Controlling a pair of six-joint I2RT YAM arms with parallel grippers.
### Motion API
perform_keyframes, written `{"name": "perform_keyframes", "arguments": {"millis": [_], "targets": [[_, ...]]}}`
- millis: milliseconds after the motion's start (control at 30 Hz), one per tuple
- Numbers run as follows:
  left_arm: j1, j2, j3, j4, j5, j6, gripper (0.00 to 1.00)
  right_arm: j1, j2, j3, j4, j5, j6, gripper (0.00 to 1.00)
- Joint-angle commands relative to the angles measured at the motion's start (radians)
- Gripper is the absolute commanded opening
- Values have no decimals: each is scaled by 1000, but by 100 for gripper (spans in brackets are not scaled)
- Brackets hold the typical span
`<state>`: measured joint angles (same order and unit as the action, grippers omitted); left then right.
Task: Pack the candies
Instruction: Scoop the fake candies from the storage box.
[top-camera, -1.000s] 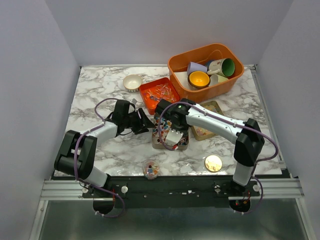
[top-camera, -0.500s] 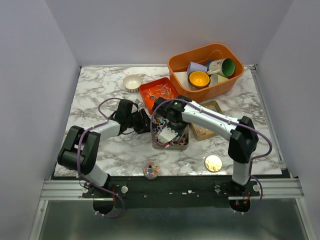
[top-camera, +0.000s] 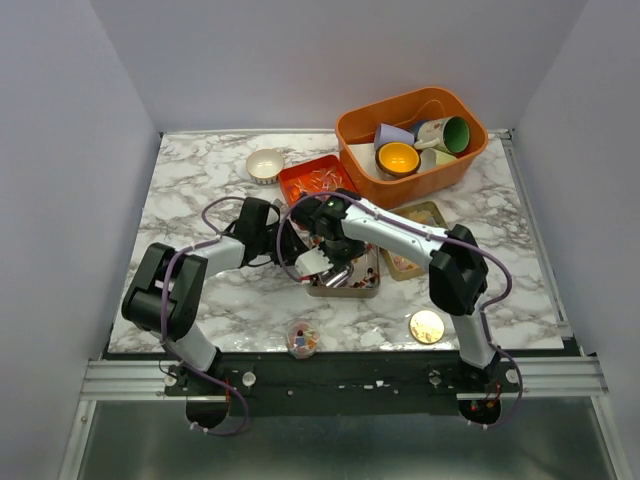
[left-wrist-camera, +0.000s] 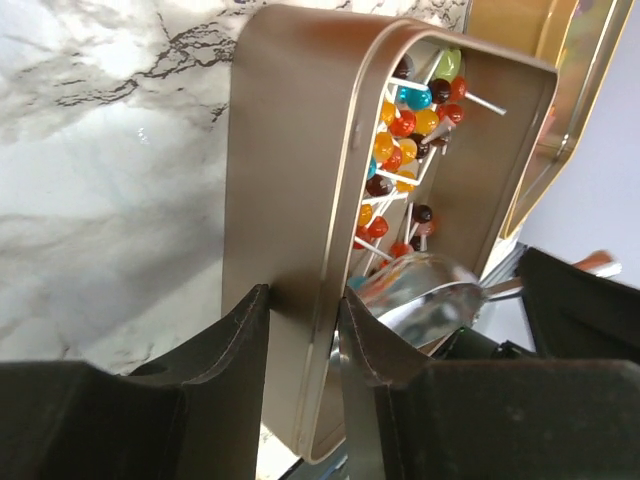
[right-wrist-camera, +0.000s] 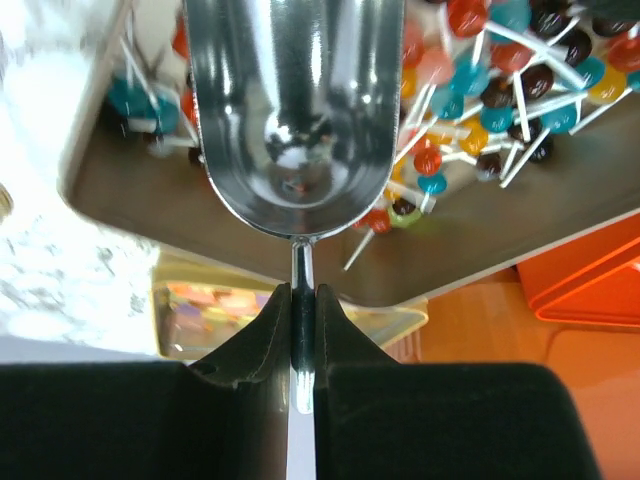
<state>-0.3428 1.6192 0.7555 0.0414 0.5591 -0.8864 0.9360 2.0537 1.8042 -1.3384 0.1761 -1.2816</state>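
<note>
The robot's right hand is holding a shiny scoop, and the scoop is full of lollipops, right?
Not quite. The right gripper does hold the shiny scoop by its handle, but the scoop is empty, as the right wrist view shows. The lollipops are in the tin, not in the scoop.

A white, grey-veined marble counter (top-camera: 200, 190) stands enclosed by plain pale walls (top-camera: 300, 60) at its back and side edges. A metal rail (top-camera: 560, 378) lines its near edge.
</note>
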Motion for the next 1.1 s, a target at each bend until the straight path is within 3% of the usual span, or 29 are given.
{"name": "perform_keyframes", "arguments": {"millis": [0,367,700,1067], "targets": [[-12,41,22,51,31,-94,26,30,54,50,-160,-46,163,1],[-12,48,27,80,39,-140,18,84,60,78,-96,-130,220,1],[-9,39,68,40,64,-65,16,81,-139,-320,296,-228,108,1],[-2,38,102,11,110,-14,15,31,-138,-327,430,-302,166,1]]}}
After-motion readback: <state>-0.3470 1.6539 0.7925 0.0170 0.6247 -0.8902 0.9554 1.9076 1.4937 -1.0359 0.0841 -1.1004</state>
